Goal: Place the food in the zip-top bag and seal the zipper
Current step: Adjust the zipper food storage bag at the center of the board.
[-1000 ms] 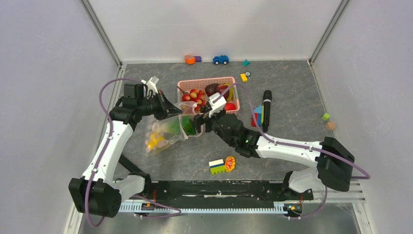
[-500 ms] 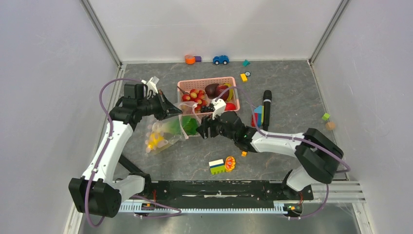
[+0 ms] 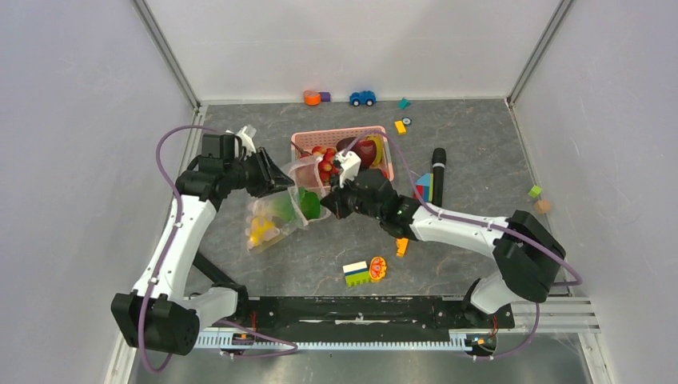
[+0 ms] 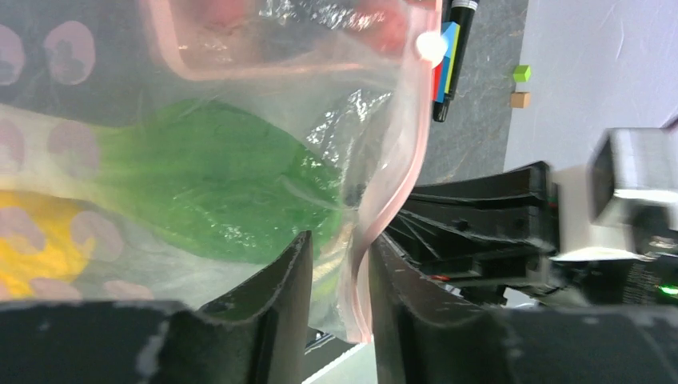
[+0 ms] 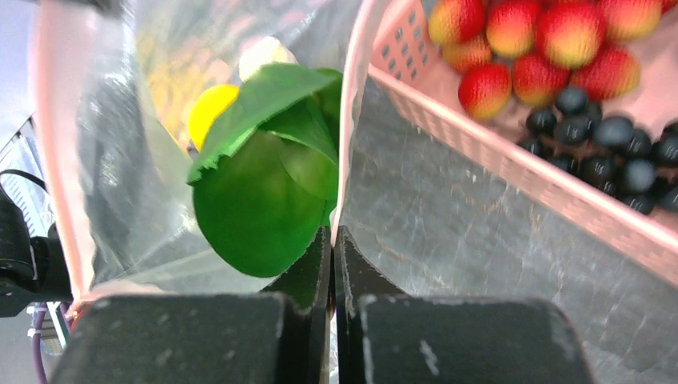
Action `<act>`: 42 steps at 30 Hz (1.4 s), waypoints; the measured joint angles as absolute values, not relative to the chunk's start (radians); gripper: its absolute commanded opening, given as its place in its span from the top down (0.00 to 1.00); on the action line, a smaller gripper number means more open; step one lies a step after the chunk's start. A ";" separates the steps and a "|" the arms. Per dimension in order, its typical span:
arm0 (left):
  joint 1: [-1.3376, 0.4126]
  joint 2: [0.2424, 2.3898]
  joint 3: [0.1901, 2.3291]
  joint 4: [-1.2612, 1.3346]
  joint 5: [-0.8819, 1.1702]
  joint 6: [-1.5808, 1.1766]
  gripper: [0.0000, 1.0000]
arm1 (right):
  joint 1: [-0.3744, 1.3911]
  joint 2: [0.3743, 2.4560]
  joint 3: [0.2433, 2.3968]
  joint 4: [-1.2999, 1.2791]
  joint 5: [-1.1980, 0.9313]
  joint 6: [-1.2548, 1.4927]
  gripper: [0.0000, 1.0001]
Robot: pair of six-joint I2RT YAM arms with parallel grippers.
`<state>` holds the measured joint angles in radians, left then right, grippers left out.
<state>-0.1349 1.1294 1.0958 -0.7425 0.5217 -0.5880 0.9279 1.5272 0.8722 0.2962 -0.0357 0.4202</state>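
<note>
The clear zip-top bag [image 3: 276, 214] lies left of the pink basket [image 3: 308, 142], with green bok choy [image 3: 309, 205] and a yellow citrus [image 3: 257, 232] inside. My right gripper [image 5: 332, 232] is shut on the bag's near mouth edge, the pink zipper [image 5: 348, 120] running into its jaws. My left gripper [image 4: 342, 240] is open; the far zipper [image 4: 400, 176] strip hangs loosely between its fingers, against the right one. Strawberries [image 5: 544, 48] and dark berries [image 5: 608, 144] sit in the basket, with a dark red apple [image 3: 366, 150] beside them.
A black marker [image 3: 438, 180] and coloured blocks [image 3: 424, 188] lie right of the basket. A green-and-white block [image 3: 356, 274], an orange disc [image 3: 377, 268] and a small orange piece [image 3: 401, 246] sit near the front. A blue toy car [image 3: 362, 98] is at the back wall.
My right gripper came in from the right and shut on the bag's mouth edge. My left gripper's jaws opened on the opposite edge. The bag's mouth rose toward the basket.
</note>
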 measured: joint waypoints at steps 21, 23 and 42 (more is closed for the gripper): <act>-0.287 1.068 1.419 -0.994 -0.004 -0.503 0.98 | 1.038 1.544 1.436 -0.205 0.017 0.129 0.99; -0.288 1.075 1.419 -1.016 -0.060 -0.494 0.98 | 1.038 1.541 1.420 -0.200 0.024 0.125 0.90; -0.289 1.236 1.810 -1.244 -0.348 -0.493 0.98 | 0.835 1.318 1.318 -0.121 -0.232 0.037 0.02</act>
<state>-0.2893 1.2362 1.8099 -1.2442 -0.3481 -0.4931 0.8352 1.3182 1.3182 -0.1211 -0.2317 0.0372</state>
